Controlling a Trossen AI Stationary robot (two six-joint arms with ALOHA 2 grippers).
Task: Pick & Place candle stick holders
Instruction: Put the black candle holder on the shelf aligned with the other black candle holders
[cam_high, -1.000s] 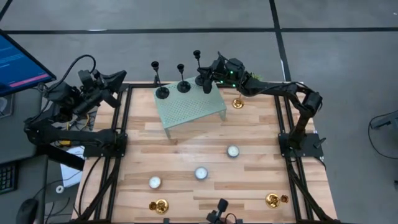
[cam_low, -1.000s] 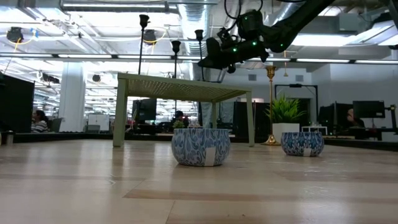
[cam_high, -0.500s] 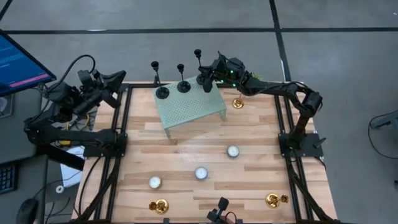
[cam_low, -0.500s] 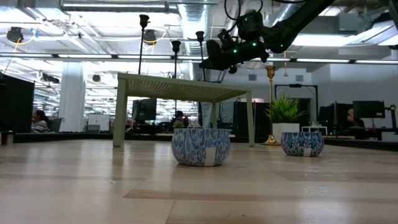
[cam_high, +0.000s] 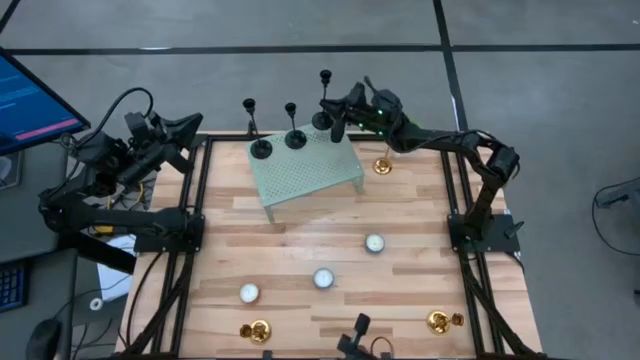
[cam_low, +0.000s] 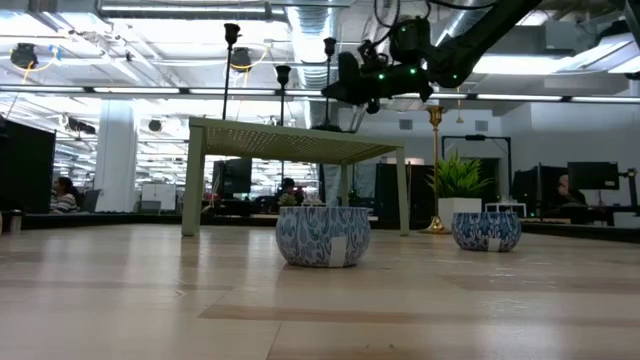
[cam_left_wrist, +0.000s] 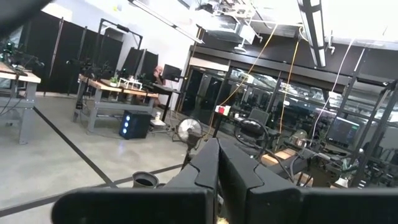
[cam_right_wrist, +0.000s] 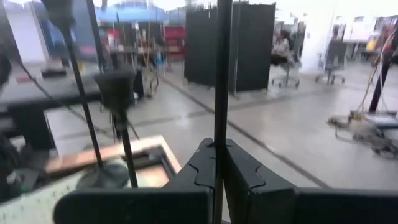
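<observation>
- Right gripper (cam_high: 338, 122) at the far right corner of the pale green perforated stand (cam_high: 305, 172), jaws closed onto the thin stem of a black holder (cam_right_wrist: 220, 74), stem running straight up between them in the right wrist view.
- Disc base at that stand corner; contact with the top not clear from the low view.
- Two more black holders (cam_high: 262, 146) upright on the stand's far edge, close beside.
- Tall gold holder (cam_low: 435, 170) on the tabletop (cam_high: 300, 250) just right of the stand; squat gold ones (cam_high: 258, 329) near the front edge.
- Best done slowly: stem kept vertical, base set flat and fully inside the edge, jaws parted only then, withdrawal straight back, away from the neighbours.
- Left gripper (cam_left_wrist: 217, 168) parked off the tabletop's far left corner, jaws together, holding nothing.
</observation>
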